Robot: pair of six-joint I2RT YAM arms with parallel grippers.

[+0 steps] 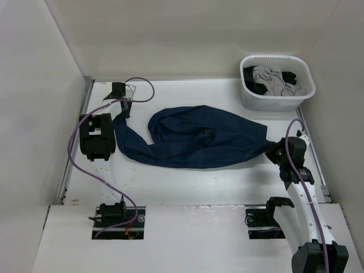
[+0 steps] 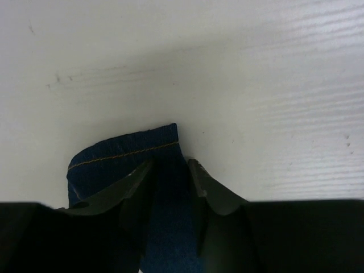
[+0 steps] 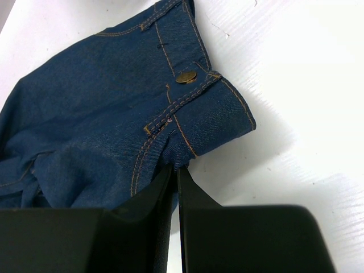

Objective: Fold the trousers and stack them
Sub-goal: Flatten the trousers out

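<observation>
The dark navy jeans [image 1: 193,137] lie crumpled across the middle of the white table, stretched between both arms. My left gripper [image 1: 124,108] at the far left is closing on a leg hem [image 2: 131,153], with denim between its fingers [image 2: 136,179]. My right gripper [image 1: 272,149] at the right is shut on the waistband edge [image 3: 187,145], near a brass button [image 3: 186,77]. The tan-orange patch is not in view.
A white plastic basket [image 1: 277,95] with grey and black clothes stands at the far right corner. White walls enclose the table on the left, back and right. Purple cables [image 1: 139,91] loop by the left arm.
</observation>
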